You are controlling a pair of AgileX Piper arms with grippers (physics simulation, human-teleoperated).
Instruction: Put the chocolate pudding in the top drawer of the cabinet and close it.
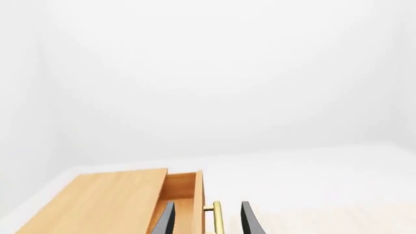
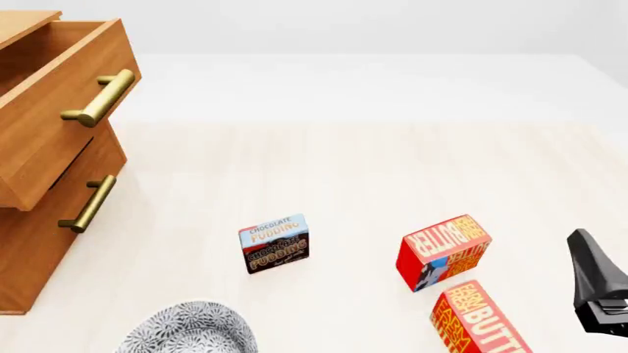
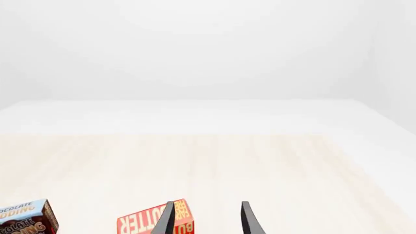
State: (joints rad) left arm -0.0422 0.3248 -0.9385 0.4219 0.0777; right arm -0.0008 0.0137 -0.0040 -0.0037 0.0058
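We count one light-blue-and-brown chocolate pudding box on the pale wooden table, left of our right jaws, which gape empty. Two red-and-orange butter boxes lie nearer, one cropped. Our left jaws are open and empty, well away from the brass handle of the open orange-brown top drawer; the cabinet is cropped.

Front view looks down from above on the worktop; left wrist view shows the cabinet from a distance; right wrist shares the pudding.
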